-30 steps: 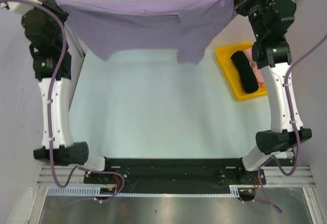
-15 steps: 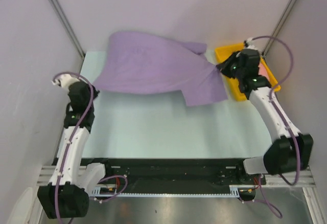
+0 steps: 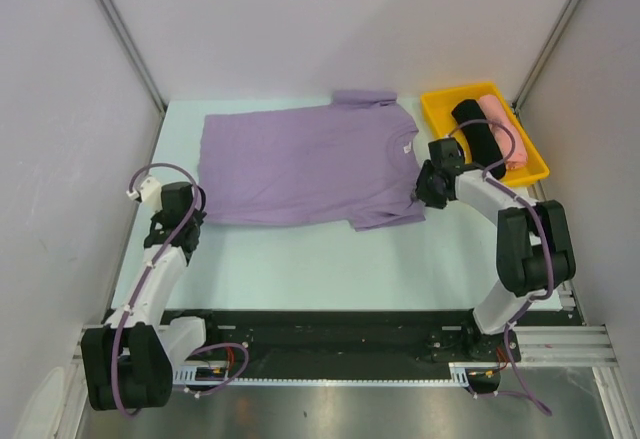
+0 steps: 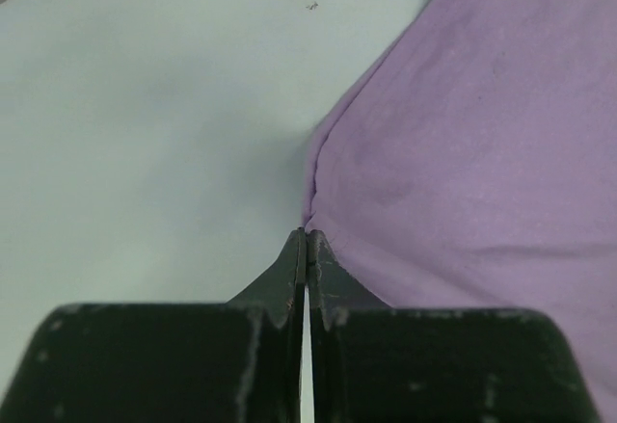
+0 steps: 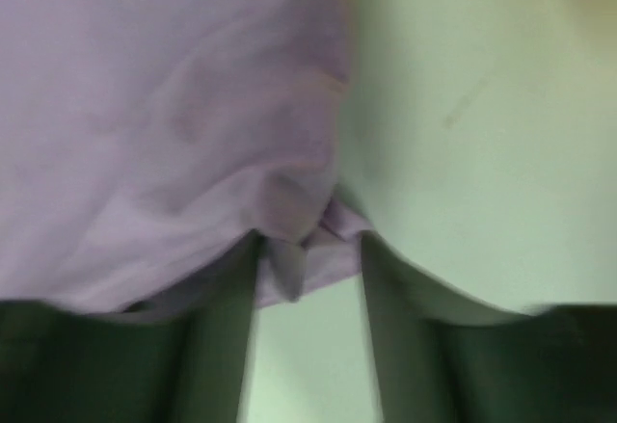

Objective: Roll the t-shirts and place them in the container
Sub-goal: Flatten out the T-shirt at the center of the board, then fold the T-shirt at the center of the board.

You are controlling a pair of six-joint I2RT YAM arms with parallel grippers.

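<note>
Lavender t-shirt [image 3: 300, 164] flat | white neck label [image 3: 407, 146], writing unreadable | left jaws clenched on hem | right jaws parted, cloth between

No words or numbers are showing clearly enough to be read. A small white neck label [image 3: 407, 146] is sitting at the collar of the lavender t-shirt [image 3: 300, 164]. In the top view it is appearing only as a tiny white patch, too small for any print on it to be made out. Both wrist views are showing plain cloth without letters.
</note>
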